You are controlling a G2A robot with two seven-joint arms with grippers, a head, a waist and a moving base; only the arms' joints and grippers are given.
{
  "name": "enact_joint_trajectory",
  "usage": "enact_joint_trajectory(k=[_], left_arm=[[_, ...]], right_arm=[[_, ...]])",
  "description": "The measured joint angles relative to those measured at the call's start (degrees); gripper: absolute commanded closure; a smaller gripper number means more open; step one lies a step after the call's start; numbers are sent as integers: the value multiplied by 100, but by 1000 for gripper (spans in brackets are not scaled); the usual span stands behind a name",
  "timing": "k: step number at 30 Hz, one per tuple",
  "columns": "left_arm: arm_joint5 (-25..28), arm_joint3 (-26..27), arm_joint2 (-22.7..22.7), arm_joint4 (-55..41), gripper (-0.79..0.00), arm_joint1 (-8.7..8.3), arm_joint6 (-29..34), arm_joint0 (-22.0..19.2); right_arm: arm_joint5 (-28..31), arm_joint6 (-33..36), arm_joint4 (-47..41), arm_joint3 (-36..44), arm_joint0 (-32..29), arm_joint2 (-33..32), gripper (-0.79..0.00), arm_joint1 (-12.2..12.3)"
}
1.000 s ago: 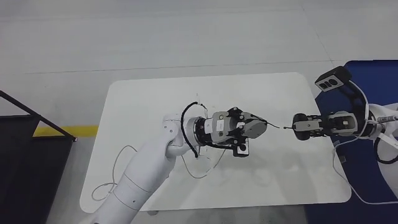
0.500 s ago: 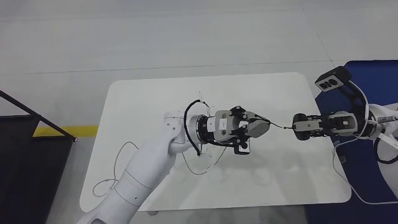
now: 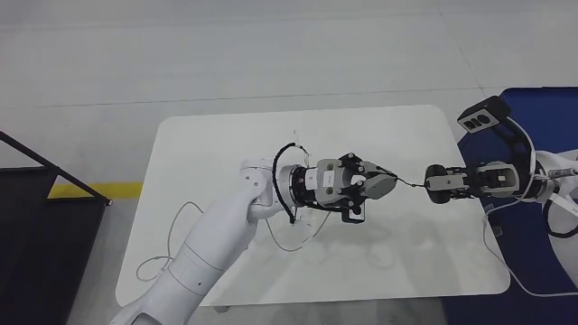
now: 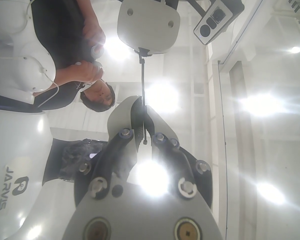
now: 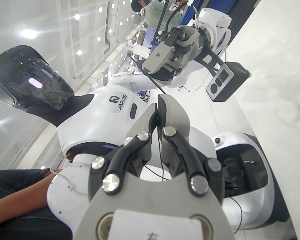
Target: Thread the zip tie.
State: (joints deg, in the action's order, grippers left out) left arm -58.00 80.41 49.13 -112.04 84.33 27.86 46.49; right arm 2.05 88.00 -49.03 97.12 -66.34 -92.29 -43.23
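black zip tie (image 4: 142, 81) stretched above the desk (image 3: 226, 144), left fingers (image 4: 120, 116) pinching one end, right fingers (image 5: 175, 116) clamped on the other

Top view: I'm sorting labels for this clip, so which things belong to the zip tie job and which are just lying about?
Job:
zip tie
left gripper, shut on it
right gripper, shut on it too

Lying about:
table
blue mat
black panel
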Motion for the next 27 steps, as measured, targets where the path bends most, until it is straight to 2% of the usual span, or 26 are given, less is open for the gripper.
enact_joint_trajectory(k=[11,27], left_arm=[[0,59,19,70,0,-7,128,25],[36,-64,-54,-102,0,35,-42,-18]], right_arm=[[0,0,0,0,0,0,0,0],[0,0,0,0,0,0,0,0]])
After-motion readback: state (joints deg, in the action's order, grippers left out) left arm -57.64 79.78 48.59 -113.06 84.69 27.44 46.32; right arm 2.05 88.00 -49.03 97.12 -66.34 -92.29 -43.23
